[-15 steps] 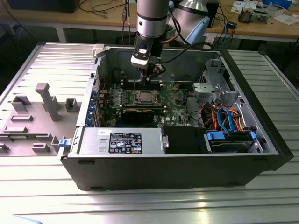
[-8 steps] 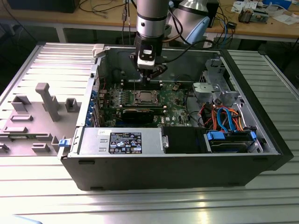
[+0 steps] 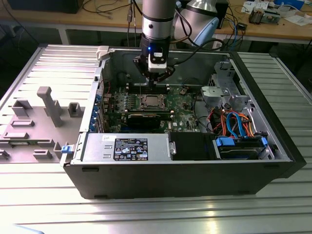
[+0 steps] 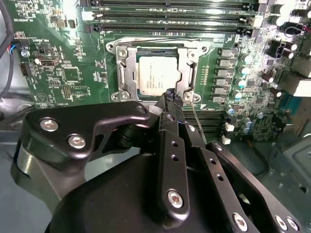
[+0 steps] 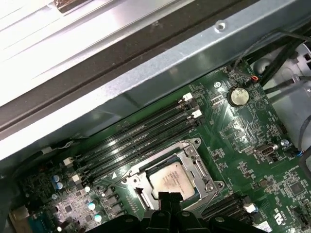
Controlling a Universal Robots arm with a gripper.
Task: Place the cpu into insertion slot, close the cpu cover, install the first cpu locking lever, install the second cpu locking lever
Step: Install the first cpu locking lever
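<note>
Silvery, matte cpu (image 4: 155, 75) lies flat in the slot (image 4: 146, 51) on the glossy green board (image 4: 68, 73); placement looks done. Stamped metal cover (image 4: 125, 73), a square frame with a central window, lies down around the chip, so closing also appears done. Thin wire lever (image 4: 194, 115) slants up just beside the cover; whether either lever is latched cannot be told. Black, bolted end effector (image 4: 171, 97) hovers at the cover's edge, fingers drawn together, nothing visibly held. Dark steel case (image 3: 195, 180) rests on a ribbed aluminium tabletop (image 3: 146, 214)
</note>
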